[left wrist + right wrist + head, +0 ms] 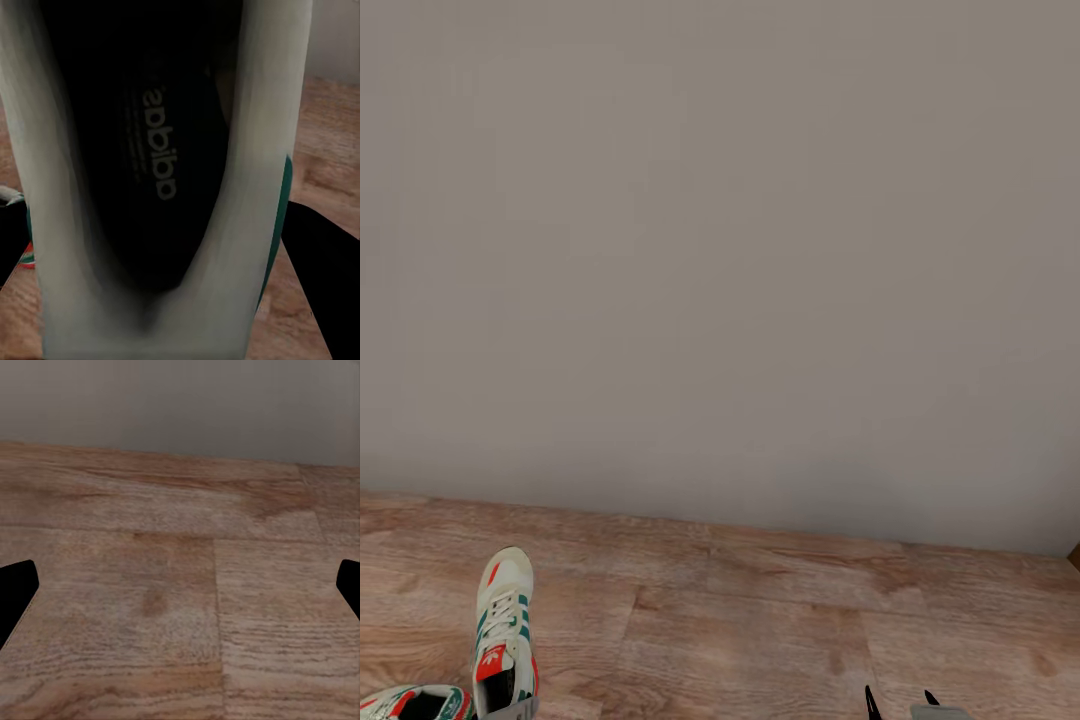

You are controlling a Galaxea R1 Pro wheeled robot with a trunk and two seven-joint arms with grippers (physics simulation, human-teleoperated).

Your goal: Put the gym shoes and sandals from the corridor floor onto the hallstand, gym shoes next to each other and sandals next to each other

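One gym shoe [505,630], cream with green stripes and a red tongue patch, points toward the wall at the lower left of the head view. The other gym shoe [415,703] peeks in at the bottom left corner. In the left wrist view the shoe's dark inside [161,150] is very close, and my left gripper [161,247] is shut on it, a black finger [322,285] pressed to each side. My right gripper [180,585] is open over bare corridor floor [180,607]; its tips [900,705] reach the head view's bottom edge. The sandals and hallstand are out of view.
A plain grey wall [720,250] rises straight ahead and meets the wood plank floor [760,620]. A small dark brown corner [1075,556] pokes in at the right edge where wall and floor meet.
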